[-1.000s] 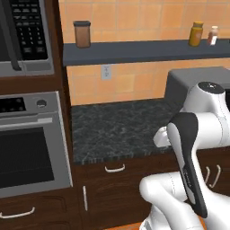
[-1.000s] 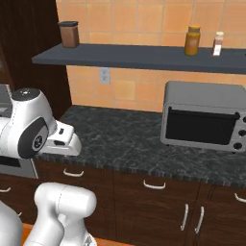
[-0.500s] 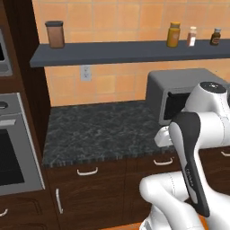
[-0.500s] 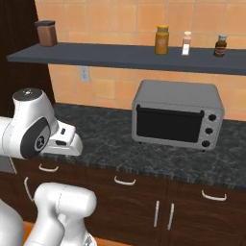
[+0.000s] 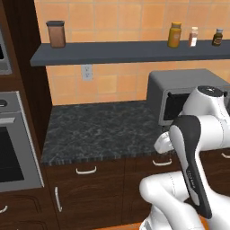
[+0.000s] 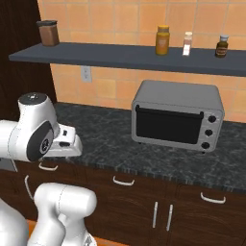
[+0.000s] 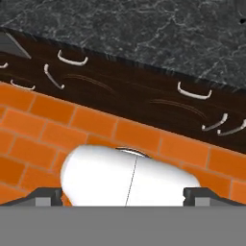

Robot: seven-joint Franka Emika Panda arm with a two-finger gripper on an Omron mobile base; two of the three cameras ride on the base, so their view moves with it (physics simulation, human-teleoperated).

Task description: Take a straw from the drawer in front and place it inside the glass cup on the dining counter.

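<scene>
Dark brown drawer fronts with small curved silver handles run under the black granite counter, all closed: one drawer [image 5: 86,173] toward the left, another drawer [image 6: 124,185] below the counter's middle. The hand view looks down on the same drawer fronts [image 7: 73,65]. My gripper [image 7: 126,196] is open, its two dark fingertips [image 7: 48,194] wide apart at the bottom of the hand view, with nothing between them, high over the floor and short of the cabinets. The straw is hidden. The glass cup and the dining counter are out of view.
A grey toaster oven [image 6: 178,115] stands on the black speckled counter [image 5: 103,130]. A dark shelf [image 5: 130,49] above carries a brown jar and small bottles. A built-in oven [image 5: 13,148] is at the left. Cabinet doors with vertical handles [image 6: 162,216] sit below. The floor [image 7: 62,129] is orange brick.
The cameras moved right at first, sliding the whole scene left and bringing the toaster oven into full view; in the last half second the picture barely shifts. The arm's pose has shifted slightly, the wrist a little lower.
</scene>
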